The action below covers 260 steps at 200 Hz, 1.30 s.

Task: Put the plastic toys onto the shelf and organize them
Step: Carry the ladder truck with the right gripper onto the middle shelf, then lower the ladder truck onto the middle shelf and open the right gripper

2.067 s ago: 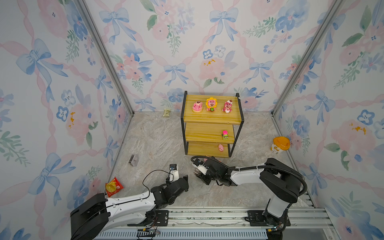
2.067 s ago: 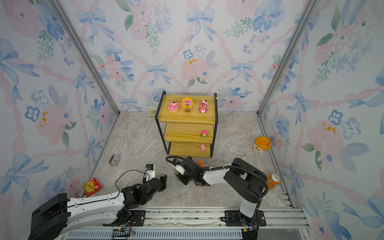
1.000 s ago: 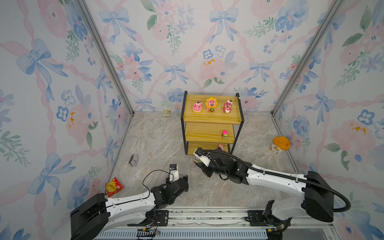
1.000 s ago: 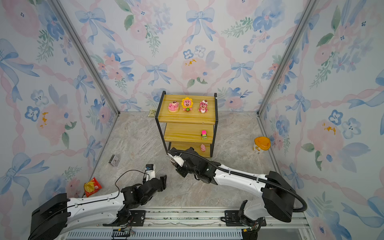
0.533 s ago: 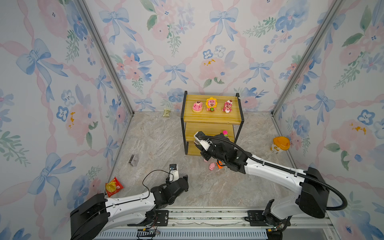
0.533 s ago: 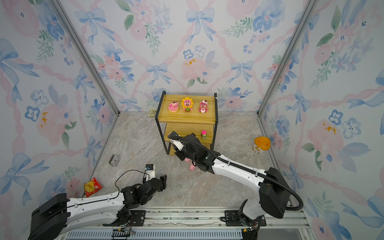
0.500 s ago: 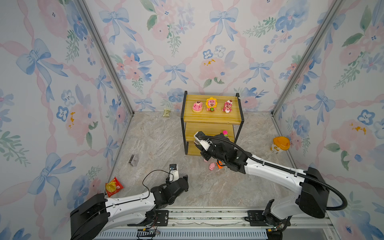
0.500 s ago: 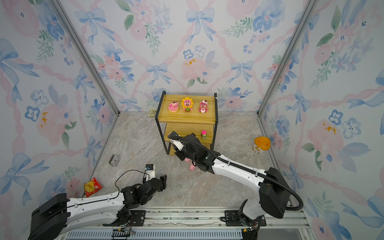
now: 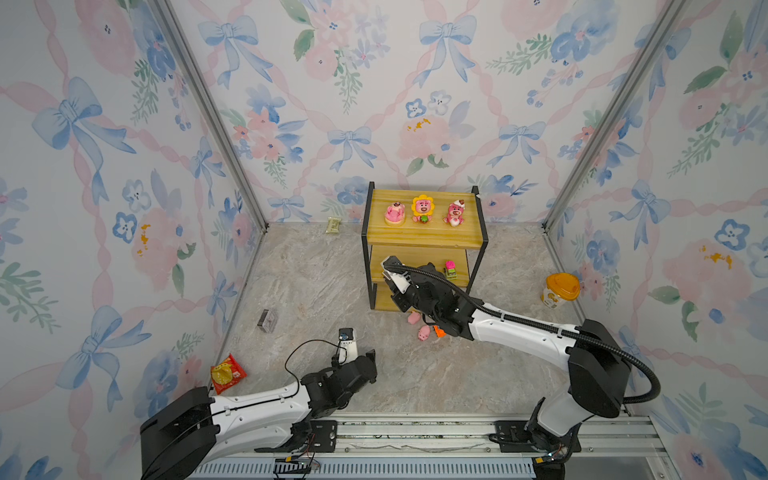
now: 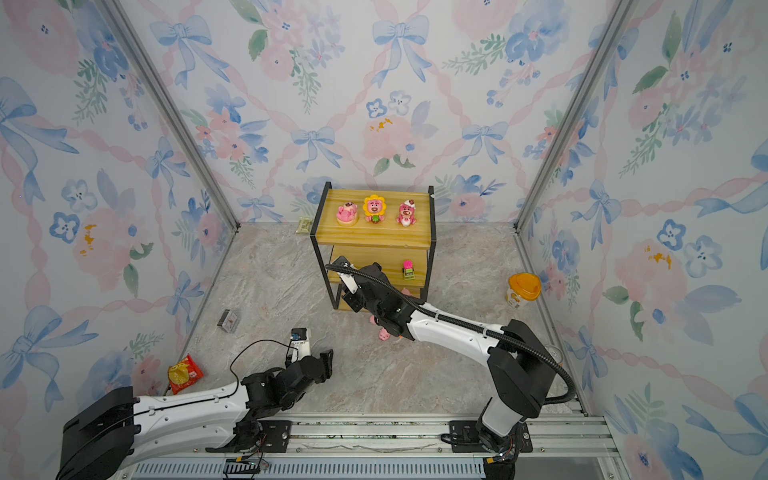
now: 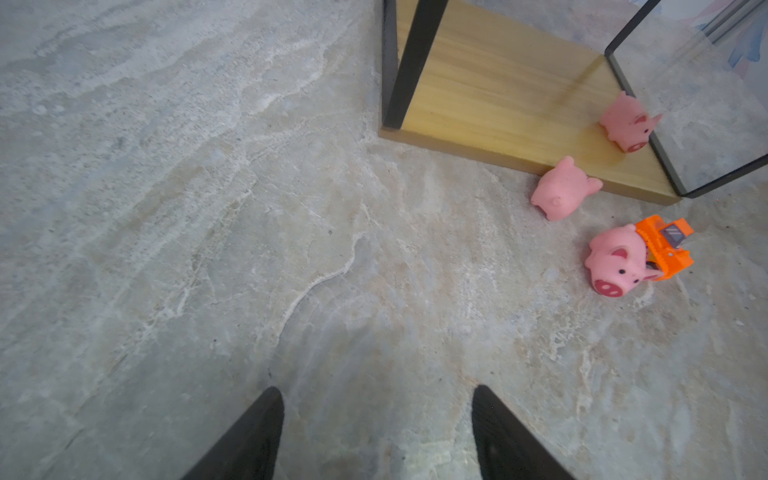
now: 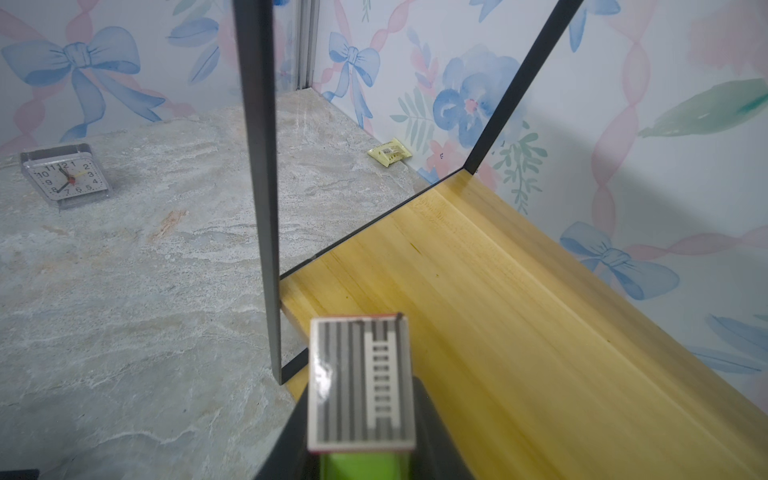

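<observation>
Carrying the red-green car (image 12: 360, 382) clamped between its jaws, the right gripper (image 12: 360, 444) has risen from the floor (image 11: 208, 208) to the middle board (image 12: 498, 311) of the shelf (image 9: 424, 241); release there is the likely next step. One pig (image 11: 561, 191), a second pig (image 11: 615, 262) and the orange car (image 11: 665, 245) lie unplaced on the floor. The left gripper (image 11: 376, 432) hangs open, empty.

In the right wrist view the frame edge cut off the red-green car (image 12: 360, 382), only its striped roof showing. In a top view, centre frame, the right arm (image 9: 519, 328) hid most of the orange car (image 9: 437, 331).
</observation>
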Each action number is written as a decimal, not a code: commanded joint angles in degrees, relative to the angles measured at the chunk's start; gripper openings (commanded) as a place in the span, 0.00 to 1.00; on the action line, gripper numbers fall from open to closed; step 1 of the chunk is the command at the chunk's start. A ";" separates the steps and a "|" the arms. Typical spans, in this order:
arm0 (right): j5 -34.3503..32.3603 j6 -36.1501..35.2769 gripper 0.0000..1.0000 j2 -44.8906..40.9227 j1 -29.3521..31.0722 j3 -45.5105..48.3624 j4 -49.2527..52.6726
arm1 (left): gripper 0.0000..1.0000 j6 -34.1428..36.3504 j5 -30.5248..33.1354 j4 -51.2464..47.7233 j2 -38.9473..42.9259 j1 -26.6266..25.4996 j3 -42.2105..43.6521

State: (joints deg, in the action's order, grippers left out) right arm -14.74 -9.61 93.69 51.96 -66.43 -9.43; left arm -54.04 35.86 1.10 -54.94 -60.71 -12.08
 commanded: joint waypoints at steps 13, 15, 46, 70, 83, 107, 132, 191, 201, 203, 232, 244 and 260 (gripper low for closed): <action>-4.93 1.50 0.20 0.79 0.51 -2.47 -4.05 | 0.73 1.48 1.28 -1.10 0.73 0.52 0.17; -5.05 1.62 0.20 0.79 0.51 -2.47 -4.18 | 0.73 1.48 1.31 -1.10 0.76 0.55 0.18; -7.29 2.65 0.20 2.91 1.00 -1.60 -8.64 | 0.73 1.50 1.32 -1.10 0.96 0.57 0.21; -8.28 2.75 0.20 4.42 1.29 -2.17 -10.07 | 0.73 1.64 1.22 -1.10 1.11 0.62 0.33; -8.35 2.51 0.20 5.07 1.25 -2.45 -10.51 | 0.73 1.66 1.18 -1.10 1.22 0.60 0.39; -8.88 2.23 0.20 6.10 1.21 -3.08 -11.07 | 0.73 1.92 1.16 -1.11 1.61 0.62 0.47; -8.99 2.09 0.20 6.76 0.90 -3.41 -11.37 | 0.73 2.17 1.23 -1.10 1.88 0.71 0.45; -8.53 2.18 0.20 8.92 -0.20 -5.37 -10.03 | 0.73 2.63 1.22 -1.11 1.41 0.75 -0.11; -8.38 2.20 0.20 9.05 -0.36 -5.38 -10.08 | 0.73 2.61 1.23 -1.11 1.34 0.85 -0.13; -8.38 2.22 0.20 9.19 -0.37 -5.42 -10.08 | 0.73 2.58 1.23 -1.11 1.33 0.85 -0.09; -8.28 2.14 0.20 9.92 -0.81 -5.81 -9.68 | 0.73 2.63 1.30 -1.10 1.06 0.90 -0.08; -8.28 2.31 0.20 10.10 -1.06 -5.81 -9.76 | 0.73 2.63 1.32 -1.10 0.94 0.94 -0.14; -8.28 2.40 0.20 10.34 -1.38 -5.81 -9.77 | 0.73 2.71 1.28 -1.10 0.88 1.09 -0.15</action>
State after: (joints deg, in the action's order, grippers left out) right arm -22.79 -8.10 103.13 51.53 -70.39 -18.68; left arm -52.53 36.21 1.08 -53.67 -60.16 -12.08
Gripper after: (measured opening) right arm 0.304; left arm 0.731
